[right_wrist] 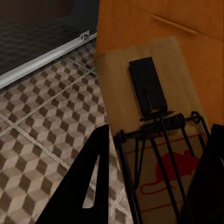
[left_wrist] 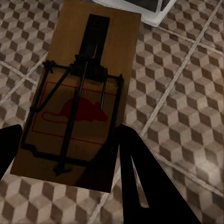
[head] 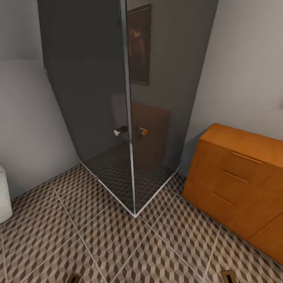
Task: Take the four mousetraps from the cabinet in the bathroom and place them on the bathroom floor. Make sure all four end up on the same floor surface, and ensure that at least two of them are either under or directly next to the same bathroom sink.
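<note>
In the left wrist view my left gripper (left_wrist: 70, 161) is shut on a mousetrap (left_wrist: 88, 88), a tan board with a black spring bar and a red mouse mark, held above the bathroom floor (left_wrist: 186, 93). My right gripper (right_wrist: 154, 186) is shut on a second mousetrap (right_wrist: 149, 88), with its black fingers (right_wrist: 88, 182) on either side of the board. Close behind it is the orange-brown cabinet (right_wrist: 154, 18). In the head view the cabinet (head: 236, 177) stands at the right against the wall, drawers closed. The cube-pattern bathroom floor (head: 98, 236) spreads in front of it.
A dark glass shower enclosure (head: 129, 98) with metal knobs juts out at the middle, its corner frame meeting the floor. The edge of a white fixture (head: 4, 194) shows at far left. The shower's metal threshold (right_wrist: 46, 56) runs near the cabinet. The shower's white-rimmed corner (left_wrist: 149, 9) lies on the tiles.
</note>
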Robot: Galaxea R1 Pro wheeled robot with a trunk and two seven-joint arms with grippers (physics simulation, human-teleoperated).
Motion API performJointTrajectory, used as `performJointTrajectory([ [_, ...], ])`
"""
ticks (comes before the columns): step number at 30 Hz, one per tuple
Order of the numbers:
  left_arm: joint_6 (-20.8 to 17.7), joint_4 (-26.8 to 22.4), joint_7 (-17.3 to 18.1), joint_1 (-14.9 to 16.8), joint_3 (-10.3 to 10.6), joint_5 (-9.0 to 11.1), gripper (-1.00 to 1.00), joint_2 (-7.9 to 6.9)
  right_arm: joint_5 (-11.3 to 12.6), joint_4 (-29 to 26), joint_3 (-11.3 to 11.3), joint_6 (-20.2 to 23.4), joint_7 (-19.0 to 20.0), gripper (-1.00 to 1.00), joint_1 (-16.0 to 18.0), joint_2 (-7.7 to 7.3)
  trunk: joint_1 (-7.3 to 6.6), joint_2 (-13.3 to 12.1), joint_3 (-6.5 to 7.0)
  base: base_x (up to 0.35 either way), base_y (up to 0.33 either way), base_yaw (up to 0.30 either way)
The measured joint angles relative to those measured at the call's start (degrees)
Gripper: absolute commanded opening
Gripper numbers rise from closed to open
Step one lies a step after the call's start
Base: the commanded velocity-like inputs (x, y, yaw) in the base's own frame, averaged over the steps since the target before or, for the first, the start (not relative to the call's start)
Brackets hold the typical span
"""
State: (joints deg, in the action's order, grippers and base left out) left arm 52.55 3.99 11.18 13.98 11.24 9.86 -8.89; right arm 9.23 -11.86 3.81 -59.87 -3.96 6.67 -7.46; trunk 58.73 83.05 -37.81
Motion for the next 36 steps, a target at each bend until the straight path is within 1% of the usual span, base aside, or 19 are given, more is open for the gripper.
performJointTrajectory([
  [36, 0.0, 0.0, 0.0, 0.0, 0.0, 0.0, -1.0, 0.0, 0.0, 0.0, 0.0, 0.0, 0.0, -1.0, 0.0, -0.02, 0.0, 0.0, 0.0, 0.0, 0.0, 0.287],
])
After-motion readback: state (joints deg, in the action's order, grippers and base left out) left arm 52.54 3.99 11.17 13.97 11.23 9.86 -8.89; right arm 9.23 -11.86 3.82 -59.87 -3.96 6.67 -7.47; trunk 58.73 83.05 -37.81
